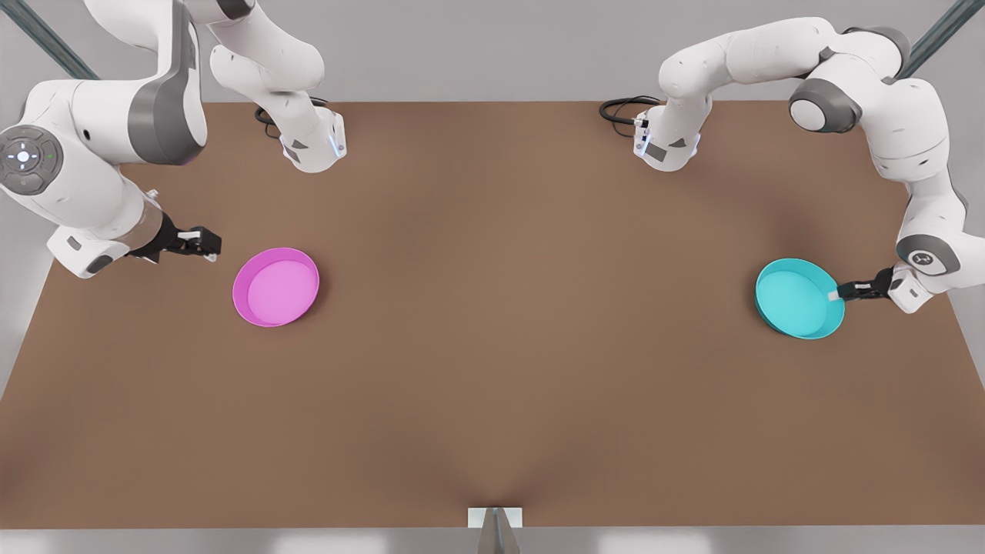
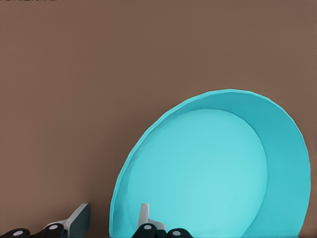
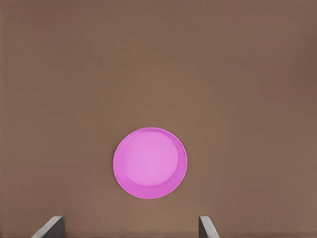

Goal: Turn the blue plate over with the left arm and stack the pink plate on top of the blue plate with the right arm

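The blue plate [image 1: 796, 298] is on the front view's right, lying flat on the brown table. My left gripper [image 1: 836, 294] is open around its rim, one finger inside the dish and one outside. The left wrist view shows the blue plate [image 2: 208, 173] lying flat and the left gripper [image 2: 113, 214] straddling its rim. The pink plate [image 1: 276, 287] lies flat, open side up, on the front view's left. My right gripper [image 1: 206, 243] waits just left of it, apart from it. In the right wrist view the right gripper [image 3: 130, 219] is open, with the pink plate [image 3: 150, 163] ahead.
The two arm bases [image 1: 314, 146] [image 1: 666, 146] stand at the table's back edge with black cables beside them. A small white and grey fixture [image 1: 495, 520] sits at the middle of the front edge. The brown table [image 1: 523, 323] stretches wide between the two plates.
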You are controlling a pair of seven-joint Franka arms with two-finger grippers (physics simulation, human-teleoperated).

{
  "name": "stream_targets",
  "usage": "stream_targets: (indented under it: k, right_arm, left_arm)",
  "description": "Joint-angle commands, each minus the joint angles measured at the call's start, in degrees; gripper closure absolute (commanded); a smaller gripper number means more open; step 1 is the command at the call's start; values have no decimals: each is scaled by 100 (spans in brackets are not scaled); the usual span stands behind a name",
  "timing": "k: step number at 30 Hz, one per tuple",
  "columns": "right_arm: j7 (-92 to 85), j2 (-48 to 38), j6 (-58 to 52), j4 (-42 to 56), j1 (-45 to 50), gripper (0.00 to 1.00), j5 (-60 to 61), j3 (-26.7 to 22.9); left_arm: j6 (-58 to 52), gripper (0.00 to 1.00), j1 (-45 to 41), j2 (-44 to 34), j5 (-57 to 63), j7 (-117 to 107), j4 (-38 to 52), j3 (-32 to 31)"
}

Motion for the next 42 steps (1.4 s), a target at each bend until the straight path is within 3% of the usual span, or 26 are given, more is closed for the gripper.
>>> stream_targets:
  k: [1, 6, 11, 15, 19, 22, 27, 33, 36, 39, 42]
  right_arm:
    - [24, -2, -27, 3, -3, 0, 1, 2]
    - [15, 7, -9, 12, -3, 0, 1, 11]
    - [6, 25, -9, 12, -3, 0, 10, 11]
    - [-11, 42, -9, 29, -3, 0, 1, 11]
    - [-38, 42, -9, 29, -3, 0, 10, 11]
    - [-47, 51, -9, 29, -3, 0, 1, 11]
    - [-47, 51, -9, 29, -3, 0, 10, 11]
    - [-55, 60, -9, 29, -3, 0, 10, 11]
    - [-55, 69, -9, 29, -3, 0, 10, 11]
    - [-64, 69, 0, 38, -12, 0, 10, 11]
    - [-64, 77, -18, 38, -64, 0, 10, 11]
  left_arm:
    - [-39, 39, -7, 16, -12, 1483, 2, 0]
    - [-21, 39, -25, 95, -47, 1360, 11, -9]
    - [-39, 60, -25, 104, -48, 1210, 20, -17]
    - [-39, 60, -33, 130, -56, 1140, 20, -35]
    - [-30, 67, -33, 165, -56, 1078, 20, -44]
    - [-30, 79, -33, 183, -56, 964, 37, -53]
    - [-65, 79, -139, -45, -21, 420, 90, -70]
    - [-909, 79, -1132, -1117, 471, -1610, 248, -44]
    - [-1085, 79, -2404, -1671, 945, -3585, 449, -35]
    - [-1744, 79, -3610, -1575, 1586, -5863, 1751, -53]
    - [-1762, 79, -4972, -1356, 2888, -8053, 2365, -70]
